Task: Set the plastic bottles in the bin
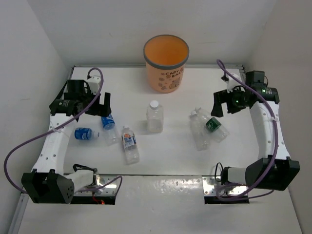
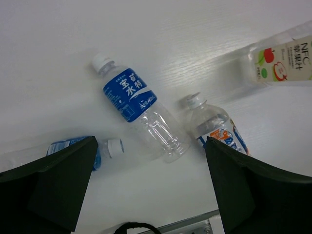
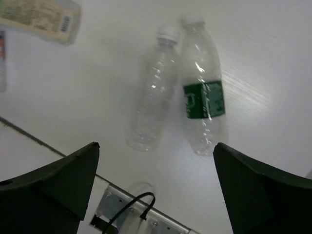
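The orange bin (image 1: 165, 73) stands at the back centre. A squarish clear bottle (image 1: 154, 117) stands upright mid-table. Two blue-label bottles (image 1: 108, 123) (image 1: 84, 133) and a white-orange one (image 1: 129, 144) lie at the left. A green-label bottle (image 1: 213, 124) and a plain clear bottle (image 1: 199, 131) lie at the right. My left gripper (image 1: 103, 106) (image 2: 150, 156) is open and empty above the blue-label bottle (image 2: 134, 109). My right gripper (image 1: 218, 103) (image 3: 156, 151) is open and empty above the green-label bottle (image 3: 204, 95) and the clear bottle (image 3: 150, 105).
White walls close the table on three sides. Metal base plates (image 1: 222, 187) and purple cables (image 1: 29, 146) sit along the near edge. The squarish bottle's fruit-printed label shows in the left wrist view (image 2: 282, 61).
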Action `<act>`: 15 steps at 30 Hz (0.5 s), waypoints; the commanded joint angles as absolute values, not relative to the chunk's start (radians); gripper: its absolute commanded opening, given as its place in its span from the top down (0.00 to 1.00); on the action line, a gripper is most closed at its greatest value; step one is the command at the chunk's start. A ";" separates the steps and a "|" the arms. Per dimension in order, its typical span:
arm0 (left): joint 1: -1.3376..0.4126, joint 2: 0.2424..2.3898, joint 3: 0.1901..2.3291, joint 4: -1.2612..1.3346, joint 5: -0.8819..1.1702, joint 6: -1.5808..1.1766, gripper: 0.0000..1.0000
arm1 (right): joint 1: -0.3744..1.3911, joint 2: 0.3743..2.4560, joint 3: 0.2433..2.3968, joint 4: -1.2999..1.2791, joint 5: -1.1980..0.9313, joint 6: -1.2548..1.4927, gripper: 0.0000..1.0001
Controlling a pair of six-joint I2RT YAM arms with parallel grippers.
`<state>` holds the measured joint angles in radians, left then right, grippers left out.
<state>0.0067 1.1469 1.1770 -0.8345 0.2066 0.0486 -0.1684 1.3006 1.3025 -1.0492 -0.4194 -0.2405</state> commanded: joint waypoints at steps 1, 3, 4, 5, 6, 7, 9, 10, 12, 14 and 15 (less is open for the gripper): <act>0.012 1.106 1.203 -0.828 0.301 0.087 0.00 | -0.049 1.279 1.425 -1.065 -0.518 -0.296 0.01; 0.012 1.132 1.213 -0.839 0.327 0.100 0.00 | 0.061 1.334 1.515 -1.072 -0.512 -0.269 0.05; 0.012 1.141 1.213 -0.848 0.327 0.100 0.00 | 0.162 1.348 1.541 -1.075 -0.511 -0.258 0.07; 0.012 1.150 1.213 -0.848 0.327 0.100 0.00 | 0.194 1.389 1.612 -1.053 -0.497 -0.226 0.09; 0.012 1.150 1.213 -0.848 0.336 0.100 0.00 | 0.295 1.405 1.629 -1.042 -0.473 -0.210 0.12; 0.012 1.150 1.213 -0.848 0.336 0.100 0.00 | 0.325 1.426 1.682 -1.002 -0.456 -0.183 0.15; 0.012 1.140 1.213 -0.848 0.336 0.100 0.00 | 0.373 1.480 1.713 -0.982 -0.411 -0.170 0.17; 0.012 1.140 1.213 -0.848 0.336 0.100 0.00 | 0.423 1.521 1.747 -0.968 -0.396 -0.157 0.18; 0.012 1.128 1.223 -0.848 0.336 0.110 0.00 | 0.457 1.598 1.789 -0.963 -0.393 -0.144 0.18; 0.012 1.117 1.223 -0.848 0.325 0.110 0.00 | 0.501 1.637 1.836 -0.953 -0.390 -0.133 0.19; 0.012 1.117 1.223 -0.848 0.325 0.110 0.00 | 0.512 1.682 1.859 -0.943 -0.393 -0.129 0.18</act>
